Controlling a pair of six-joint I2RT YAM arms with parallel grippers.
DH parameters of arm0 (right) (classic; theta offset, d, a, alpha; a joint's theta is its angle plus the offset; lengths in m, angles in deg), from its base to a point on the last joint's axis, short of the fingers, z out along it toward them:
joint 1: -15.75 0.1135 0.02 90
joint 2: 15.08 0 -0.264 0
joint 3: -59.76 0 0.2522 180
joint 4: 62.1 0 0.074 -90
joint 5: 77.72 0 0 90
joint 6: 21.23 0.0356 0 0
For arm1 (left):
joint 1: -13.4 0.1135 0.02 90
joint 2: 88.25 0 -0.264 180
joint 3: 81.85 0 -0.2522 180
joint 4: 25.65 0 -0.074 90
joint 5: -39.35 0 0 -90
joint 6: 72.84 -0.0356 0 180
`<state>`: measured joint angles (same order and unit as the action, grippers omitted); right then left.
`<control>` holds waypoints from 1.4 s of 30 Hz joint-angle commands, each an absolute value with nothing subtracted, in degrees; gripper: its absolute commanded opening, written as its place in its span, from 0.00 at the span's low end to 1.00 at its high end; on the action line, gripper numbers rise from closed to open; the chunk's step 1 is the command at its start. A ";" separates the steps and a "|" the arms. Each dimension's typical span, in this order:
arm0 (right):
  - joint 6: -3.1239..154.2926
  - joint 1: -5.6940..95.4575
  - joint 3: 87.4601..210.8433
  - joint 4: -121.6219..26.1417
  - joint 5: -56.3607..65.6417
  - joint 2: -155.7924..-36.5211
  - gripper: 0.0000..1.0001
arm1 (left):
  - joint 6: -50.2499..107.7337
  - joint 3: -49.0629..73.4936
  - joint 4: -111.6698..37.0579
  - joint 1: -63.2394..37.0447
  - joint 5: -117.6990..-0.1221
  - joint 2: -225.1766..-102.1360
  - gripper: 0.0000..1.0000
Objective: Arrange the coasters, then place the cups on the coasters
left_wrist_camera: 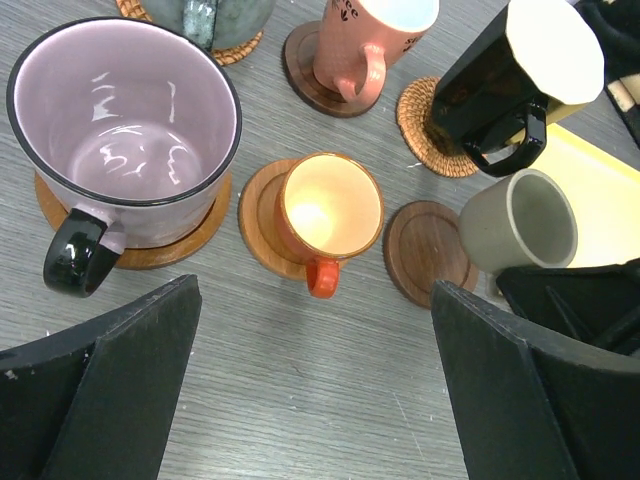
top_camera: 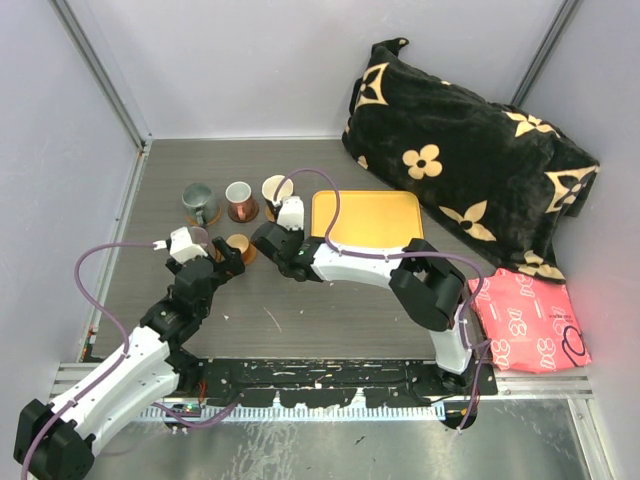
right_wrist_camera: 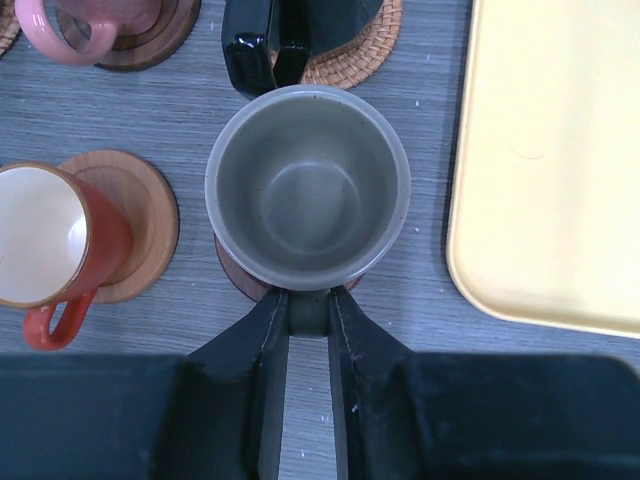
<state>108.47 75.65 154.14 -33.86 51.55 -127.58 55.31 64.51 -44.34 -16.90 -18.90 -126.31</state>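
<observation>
My right gripper [right_wrist_camera: 308, 312] is shut on the handle of the tiny grey cup [right_wrist_camera: 308, 185]. It holds the cup upright over a dark brown coaster [right_wrist_camera: 236, 277]; whether the cup rests on it I cannot tell. My left gripper [left_wrist_camera: 315, 400] is open over bare table, just near of the orange cup [left_wrist_camera: 330, 210], which stands on a wooden coaster [left_wrist_camera: 256, 215]. The purple mug [left_wrist_camera: 125, 115], the copper-pink cup [left_wrist_camera: 370, 40], the black cup [left_wrist_camera: 520, 70] and the grey-green mug [left_wrist_camera: 210, 15] each stand on a coaster.
An oblong yellow tray [top_camera: 366, 218] lies right of the cups. A black flowered cushion [top_camera: 460, 160] fills the back right. A red packet [top_camera: 525, 320] lies at the near right. Both arms reach in side by side over the cups.
</observation>
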 commanded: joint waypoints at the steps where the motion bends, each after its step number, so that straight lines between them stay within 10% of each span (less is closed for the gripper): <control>1: 110.72 76.18 158.57 -35.26 52.65 -128.77 0.01 | 55.74 64.61 -43.70 -16.83 -16.92 -125.19 0.98; 42: 116.08 78.76 157.82 -33.49 53.28 -132.64 0.01 | 55.75 64.79 -43.37 -16.83 -17.51 -125.09 0.98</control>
